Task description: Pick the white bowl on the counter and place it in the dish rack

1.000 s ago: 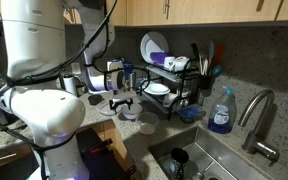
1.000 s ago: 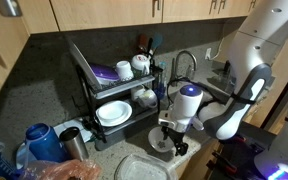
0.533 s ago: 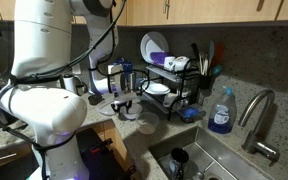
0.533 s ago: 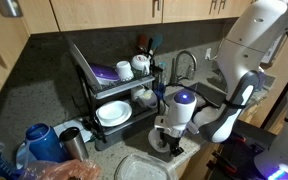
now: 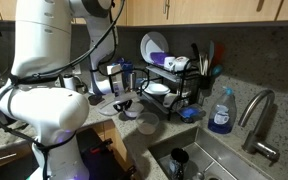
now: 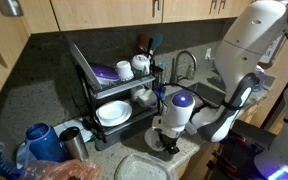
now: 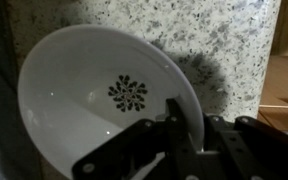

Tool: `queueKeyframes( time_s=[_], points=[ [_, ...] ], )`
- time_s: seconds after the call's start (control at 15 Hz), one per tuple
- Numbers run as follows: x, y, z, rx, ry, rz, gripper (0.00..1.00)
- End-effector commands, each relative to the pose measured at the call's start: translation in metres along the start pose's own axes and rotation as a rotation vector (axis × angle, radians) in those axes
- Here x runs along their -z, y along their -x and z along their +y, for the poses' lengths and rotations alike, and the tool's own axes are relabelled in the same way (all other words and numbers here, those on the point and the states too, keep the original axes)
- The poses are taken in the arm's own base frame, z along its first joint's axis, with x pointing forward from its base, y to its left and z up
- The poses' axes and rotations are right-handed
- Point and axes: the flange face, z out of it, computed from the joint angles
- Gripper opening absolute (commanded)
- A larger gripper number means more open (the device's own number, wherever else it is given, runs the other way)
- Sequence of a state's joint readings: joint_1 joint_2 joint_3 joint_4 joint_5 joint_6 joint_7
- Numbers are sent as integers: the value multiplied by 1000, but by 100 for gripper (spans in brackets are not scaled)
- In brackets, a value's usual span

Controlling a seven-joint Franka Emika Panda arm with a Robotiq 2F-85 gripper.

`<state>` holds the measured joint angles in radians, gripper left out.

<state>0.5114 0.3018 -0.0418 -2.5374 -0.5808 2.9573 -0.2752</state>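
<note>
gripper (image 7: 189, 118) clamped on the right-hand rim of the white bowl (image 7: 94, 90), which sits flat on the counter (image 7: 219, 30). In an exterior view, dish rack (image 5: 172, 85) is to the right and farther back. Probably needs a straight lift first.

Glossy white bowl (image 7: 74, 85), speckled granite-look counter (image 7: 219, 30), wire dish rack (image 6: 112, 92)

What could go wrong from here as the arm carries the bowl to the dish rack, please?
1. The gripper pinches the white bowl only at its rim, so it may tilt or slip when lifted off the counter.
2. The dish rack is already loaded, so the bowl could knock the white plate on its lower tier going in.
</note>
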Motion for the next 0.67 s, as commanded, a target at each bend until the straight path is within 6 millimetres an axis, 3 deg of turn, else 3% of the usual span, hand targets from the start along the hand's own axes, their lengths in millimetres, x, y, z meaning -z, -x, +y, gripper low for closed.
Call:
queueKeyframes(
  time_s=[0.0, 0.6],
  points=[
    [7, -6, 1, -5, 31, 0, 3],
    [27, -15, 7, -24, 86, 12, 3]
  ],
)
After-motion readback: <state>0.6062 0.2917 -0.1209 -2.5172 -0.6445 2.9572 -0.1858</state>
